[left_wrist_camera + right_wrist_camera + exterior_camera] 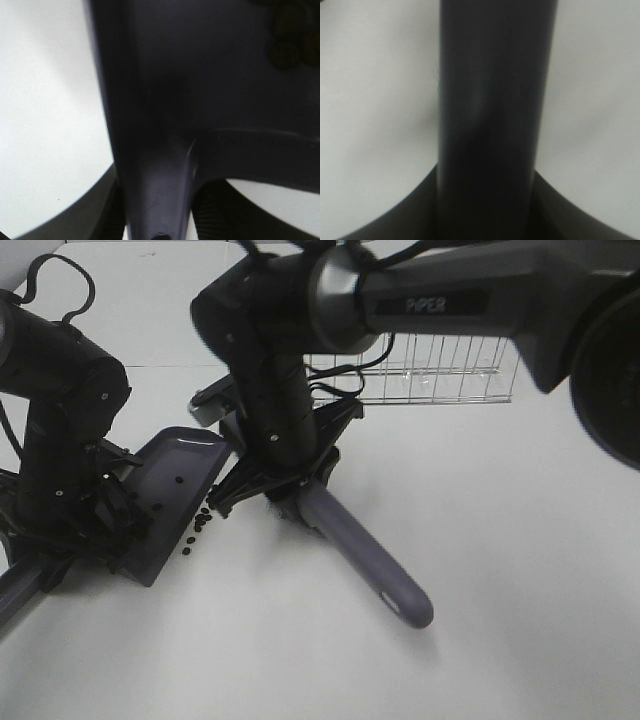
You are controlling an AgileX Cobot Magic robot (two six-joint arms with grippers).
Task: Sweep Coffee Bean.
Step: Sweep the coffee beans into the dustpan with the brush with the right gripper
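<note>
Right arm, black jointed casing marked PIPER (440, 300): nearest your high camera, crossing the upper frame and hiding part of the work zone.

Right gripper (487, 215): closed on the brush handle, with a dark finger on each side in the wrist view.

Brush, smooth lavender-grey plastic with a long round-ended handle (370, 560): the handle slants toward lower right. The head sits low at frame centre, its bristles mostly hidden under the arm.

Dustpan, grey-purple moulded plastic, flat tray with a raised rim (185, 455): left of centre, its open lip on the table and facing the brush.

Left gripper (157, 222): clamped on the dustpan's narrow handle, with a finger pressed against either side.

Coffee beans, tiny dark brown-black ovals (198, 525): a loose cluster lies on the table just beside the pan's lip. A few specks are already on the tray, and blurred round shapes show there in the left wrist view.

Table, matt white (500, 620).

Basket, white wire grid (440, 375): upper right, well apart from the sweeping.

Progress, as a judgement: you are partway. Some beans are in the pan, and the cluster at the lip is left to push in.
</note>
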